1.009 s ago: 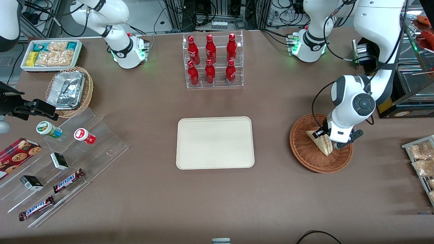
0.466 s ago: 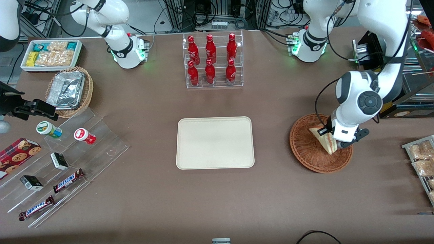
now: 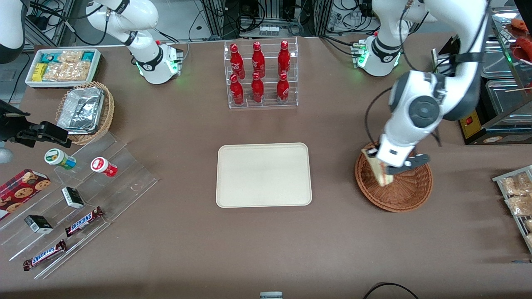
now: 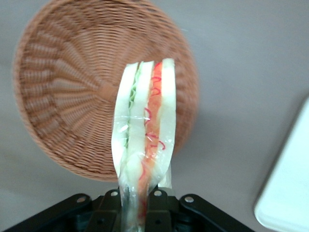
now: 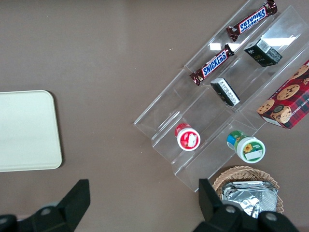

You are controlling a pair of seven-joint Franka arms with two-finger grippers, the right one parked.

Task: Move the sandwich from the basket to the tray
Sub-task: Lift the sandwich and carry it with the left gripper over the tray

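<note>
the tool [image 3: 385, 169] hangs above the basket [image 3: 405, 192], over the part of it nearest the tray [image 3: 263, 175], and is clamped on the sandwich [image 3: 377, 167]. in the wrist view the two fingers [image 4: 155, 203] press on the sandwich's [image 4: 144, 133] lower end, one on each bread face, with its clear wrapper bunched between them. the sandwich stands on edge, lifted clear of the basket [image 4: 72, 96]; its cut side faces the wrist camera, showing green filling in one layer and red-orange in the other. a corner of the tray [image 4: 289, 183] shows beside the basket, apart from it.

the basket sits on the brown bench [image 3: 266, 241] toward the working arm's end, well apart from the tray, which lies flat at the middle of the bench. farther from the front camera than the tray stands a clear rack [image 3: 261, 74] holding six red bottles [image 3: 257, 87] in two rows.

toward the parked arm's end, a tan basket [image 3: 85, 112] holds foil containers, and a white bin [image 3: 62, 66] of snack packets sits farther from the camera than it. nearer the camera, a clear stepped stand [image 3: 83, 199] carries two small tubs [image 3: 60, 158], two dark little boxes [image 3: 72, 197] and two snickers bars [image 3: 83, 221], with a cookie box [image 3: 20, 191] beside it.
</note>
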